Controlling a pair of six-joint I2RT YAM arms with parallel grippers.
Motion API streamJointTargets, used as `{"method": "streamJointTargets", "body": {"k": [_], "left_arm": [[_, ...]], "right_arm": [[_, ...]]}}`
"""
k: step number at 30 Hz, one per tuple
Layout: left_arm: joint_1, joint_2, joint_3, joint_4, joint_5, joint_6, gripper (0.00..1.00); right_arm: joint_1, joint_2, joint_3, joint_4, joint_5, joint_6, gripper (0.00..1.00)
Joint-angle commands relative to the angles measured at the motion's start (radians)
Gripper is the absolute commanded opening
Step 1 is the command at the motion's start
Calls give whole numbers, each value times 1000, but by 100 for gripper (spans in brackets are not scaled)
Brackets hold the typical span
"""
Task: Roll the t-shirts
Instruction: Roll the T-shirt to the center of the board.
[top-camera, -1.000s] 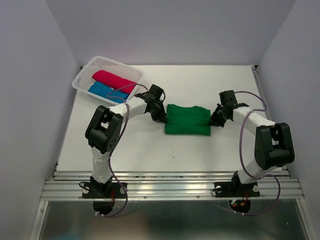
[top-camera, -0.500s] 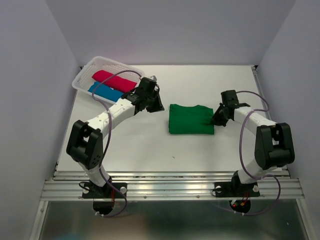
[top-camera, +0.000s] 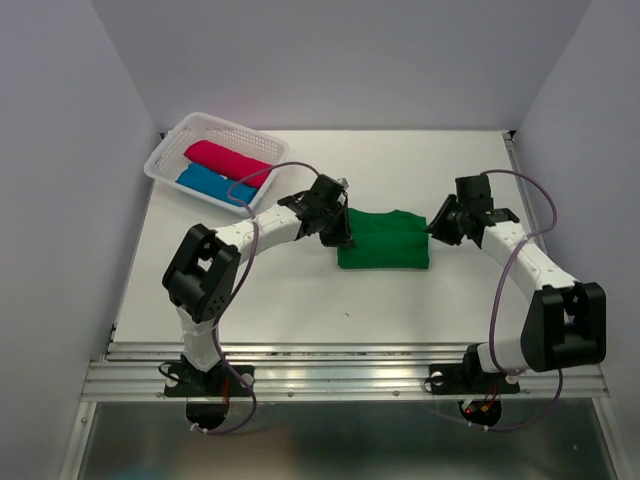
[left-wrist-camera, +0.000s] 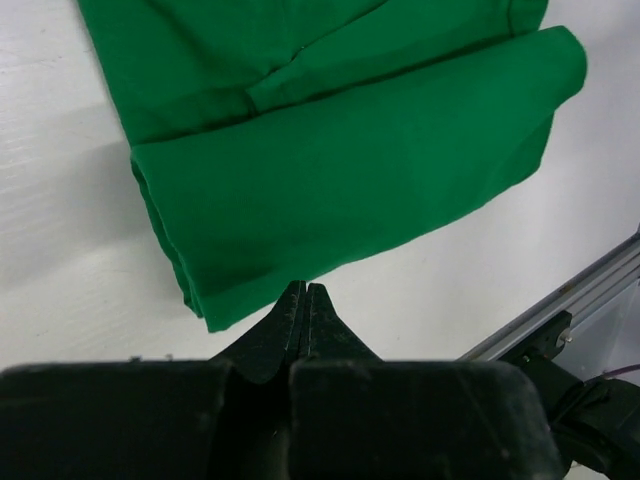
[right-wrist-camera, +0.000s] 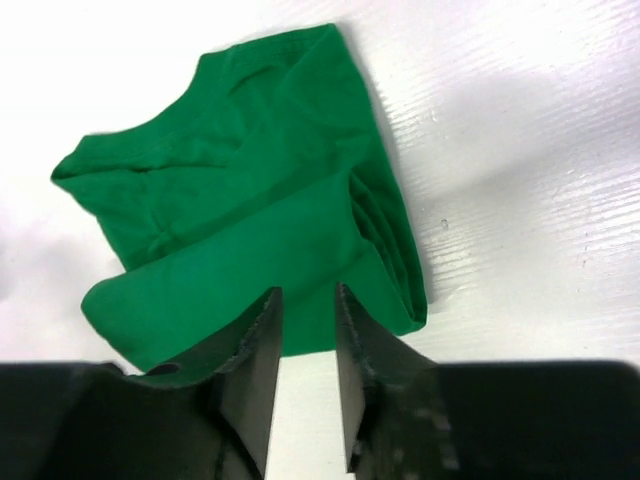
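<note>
1. While it lies folded at the middle of the table (top-camera: 300, 290), the one green t-shirt (top-camera: 383, 240) sits between two grippers.
2. The left gripper (left-wrist-camera: 303, 290) has its jaws pressed together at the shirt's left edge; I cannot tell whether cloth is pinched.
3. The right gripper (right-wrist-camera: 308, 295) has its jaws parted and empty, by the shirt's right edge.
4. Far left, one white basket (top-camera: 165, 152) holds one crimson t-shirt (top-camera: 228, 162) and one blue t-shirt (top-camera: 210, 182), both rolled.
</note>
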Motion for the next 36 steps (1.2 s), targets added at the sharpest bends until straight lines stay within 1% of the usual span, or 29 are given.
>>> {"method": "streamJointTargets", "body": {"k": [1, 5, 6, 7, 8, 9, 10, 13, 14, 17, 20, 24, 29, 32, 35, 36], "left_arm": [[-1, 31, 61, 55, 34, -5, 0], [0, 82, 93, 69, 28, 1, 0], [0, 91, 107, 69, 28, 1, 0], [0, 99, 113, 69, 29, 2, 0], [0, 106, 118, 69, 32, 2, 0], [0, 120, 127, 71, 32, -1, 0], [0, 126, 130, 75, 32, -2, 0], [0, 172, 156, 71, 14, -2, 0], [0, 172, 156, 71, 14, -2, 0], [2, 218, 166, 72, 12, 9, 0], [2, 244, 173, 64, 2, 19, 0], [3, 280, 181, 46, -14, 39, 0], [3, 283, 173, 25, -43, 61, 0], [3, 260, 156, 8, -55, 71, 0], [3, 219, 126, 3, -70, 82, 0], [3, 197, 118, 2, -75, 87, 0]], "right_arm": [[1, -43, 36, -24, -30, -39, 29], [23, -17, 43, -6, -56, -37, 20], [32, 3, 46, 4, -66, -34, 16], [32, 19, 49, 16, -79, -34, 10], [32, 37, 59, 36, -101, -34, 8], [32, 83, 69, 39, -95, -34, 3], [32, 107, 78, 38, -86, -25, 1], [32, 193, 95, 42, -9, -31, 1], [32, 215, 95, 42, -9, -33, 1], [32, 281, 76, 67, 64, -36, 1], [32, 304, 54, 79, 85, -33, 1], [32, 257, -7, 96, 72, -22, 1], [32, 177, -119, 100, 37, -8, 1], [41, 91, -185, 87, 19, 21, 1], [85, -27, -274, 68, 3, 68, 1], [98, -55, -315, 65, -41, 84, 1]]}}
